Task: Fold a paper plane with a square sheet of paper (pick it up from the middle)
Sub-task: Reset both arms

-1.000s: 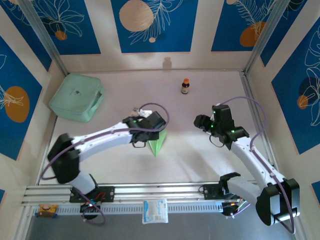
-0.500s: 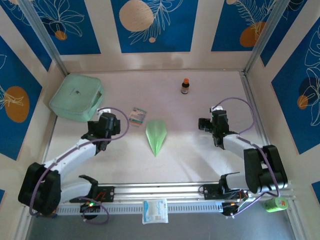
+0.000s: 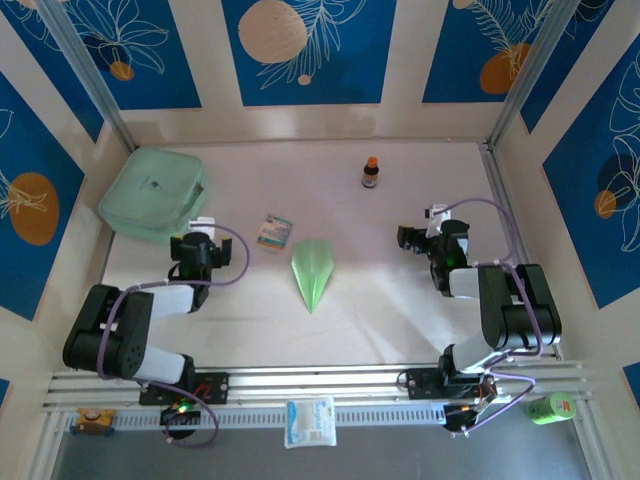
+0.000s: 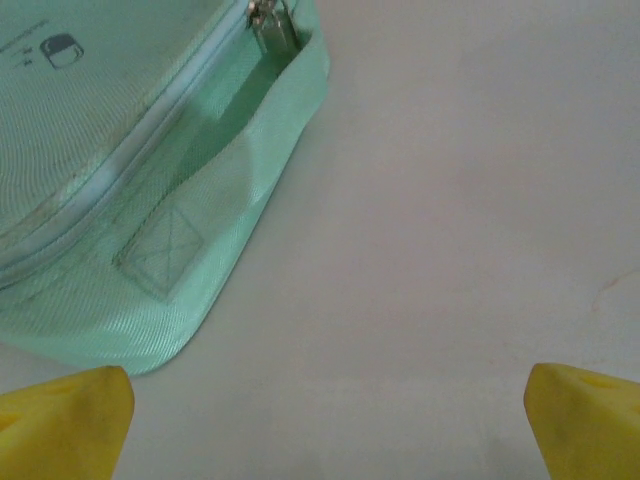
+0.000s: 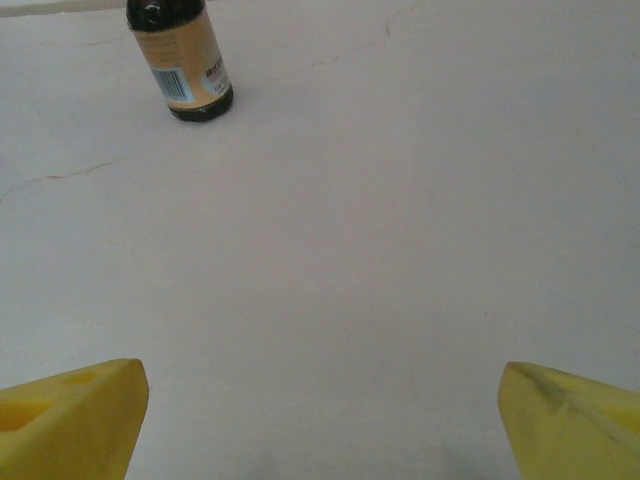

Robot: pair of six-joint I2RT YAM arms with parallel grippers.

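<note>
The pale lime-green paper lies folded as a slim paper plane (image 3: 312,268) flat in the middle of the table, its point towards the near edge. Nothing touches it. My left gripper (image 3: 191,244) sits well to its left, folded back over its arm; in the left wrist view the left gripper (image 4: 325,430) is open, with bare table between its yellow fingertips (image 4: 62,424). My right gripper (image 3: 424,237) rests far to the plane's right. In the right wrist view the right gripper (image 5: 320,420) is open and holds nothing, its fingertips (image 5: 72,415) wide apart.
A mint-green zipped box (image 3: 152,193) (image 4: 100,150) stands at the back left, just ahead of the left gripper. A striped packet (image 3: 274,232) lies beside the plane's wide end. A small dark bottle (image 3: 371,173) (image 5: 185,60) stands at the back. A white packet (image 3: 310,422) lies on the front rail.
The left arm has drawn back to the left from over the plane and the right gripper has moved lower. Both grippers have opened wider. The plane lies free.
</note>
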